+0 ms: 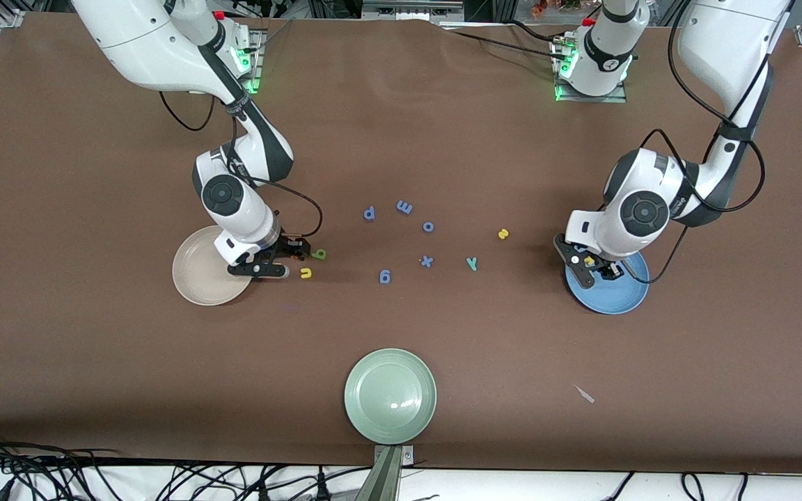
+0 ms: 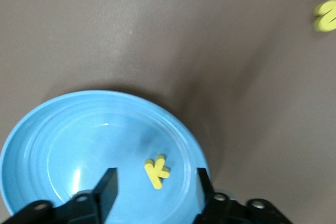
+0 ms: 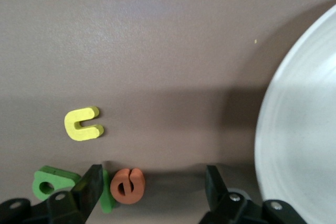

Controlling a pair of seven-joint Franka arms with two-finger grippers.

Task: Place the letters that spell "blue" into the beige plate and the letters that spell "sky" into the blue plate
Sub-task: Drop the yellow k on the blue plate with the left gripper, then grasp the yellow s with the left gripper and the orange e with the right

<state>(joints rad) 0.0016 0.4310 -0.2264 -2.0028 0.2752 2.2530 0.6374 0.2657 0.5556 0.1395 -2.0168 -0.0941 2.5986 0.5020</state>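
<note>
- I see both arms clad in glossy white shells with dark grey joint bands and round grey caps.
- Black cables loop loosely along each forearm.
- Green lights glow at both bases; red buttons sit above.
- The left gripper (image 1: 597, 270) and right gripper (image 1: 288, 259) have black fingers and silver screws.

Brown table (image 1: 95, 362) — beige plate (image 1: 195, 278), blue plate (image 1: 617, 296), green plate (image 1: 390, 396), scattered letters — perhaps paper scrap (image 1: 585, 394).
</note>
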